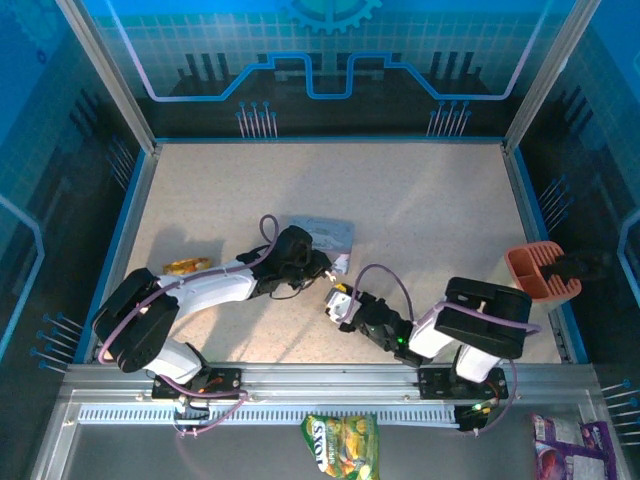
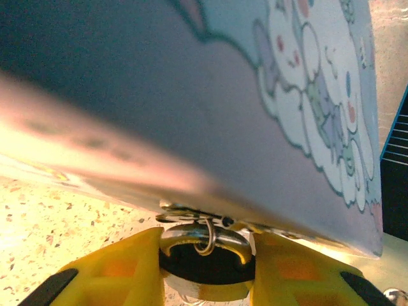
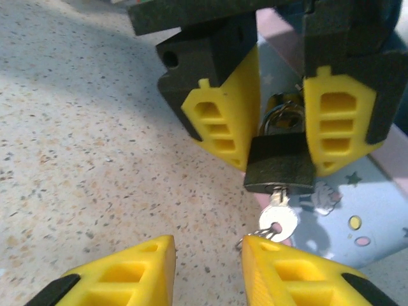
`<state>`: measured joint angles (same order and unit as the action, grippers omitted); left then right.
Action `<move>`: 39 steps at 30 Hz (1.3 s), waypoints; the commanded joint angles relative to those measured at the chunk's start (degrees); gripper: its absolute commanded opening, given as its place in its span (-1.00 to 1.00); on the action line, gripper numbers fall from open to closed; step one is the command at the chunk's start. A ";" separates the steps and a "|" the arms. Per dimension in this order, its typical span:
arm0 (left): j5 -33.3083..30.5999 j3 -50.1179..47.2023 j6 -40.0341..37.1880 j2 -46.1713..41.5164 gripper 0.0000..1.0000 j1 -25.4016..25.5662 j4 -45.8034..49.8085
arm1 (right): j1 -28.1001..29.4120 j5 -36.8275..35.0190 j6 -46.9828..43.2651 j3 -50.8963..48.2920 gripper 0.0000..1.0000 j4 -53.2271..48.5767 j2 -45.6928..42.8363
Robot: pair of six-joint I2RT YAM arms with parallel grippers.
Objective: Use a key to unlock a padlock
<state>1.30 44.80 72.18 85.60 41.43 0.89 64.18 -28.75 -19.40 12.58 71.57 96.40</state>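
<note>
The small dark padlock (image 3: 279, 162) hangs in front of the pale blue cartoon tin (image 2: 306, 95), its thin shackle (image 2: 207, 237) hooked through the tin's clasp. My left gripper (image 2: 207, 262) is shut on the padlock's body, one yellow finger (image 3: 224, 124) on each side. The key (image 3: 280, 220) sticks in the bottom of the padlock, its silver head and ring hanging down. My right gripper (image 3: 207, 271) sits just below it, open, with nothing between its fingers. The key head lies just beyond the tip of its right finger (image 3: 299, 274). In the top view both grippers meet beside the tin (image 1: 325, 233).
An orange-yellow snack packet (image 1: 188, 265) lies by the left arm. A red-orange holder (image 1: 540, 272) stands at the right wall. A green snack bag (image 1: 340, 445) and a purple packet (image 1: 562, 445) lie below the near rail. Speckled tabletop (image 3: 95, 140) stretches left of the padlock.
</note>
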 commanded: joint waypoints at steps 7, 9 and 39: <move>-0.80 -0.82 1.09 -3.60 -0.96 0.57 0.88 | 0.38 -6.44 -4.15 1.62 -0.41 9.95 4.03; -0.53 -0.80 1.15 -3.60 -0.96 0.58 0.91 | 0.22 -7.16 -4.48 1.92 -0.41 9.99 4.36; 1.04 0.71 1.43 -3.62 -0.96 2.25 1.26 | -0.51 -14.07 -8.90 5.04 -0.43 9.98 8.55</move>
<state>0.58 44.73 73.60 83.99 42.72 1.48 64.07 -40.14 -27.70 17.04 79.46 103.94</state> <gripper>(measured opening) 0.301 0.279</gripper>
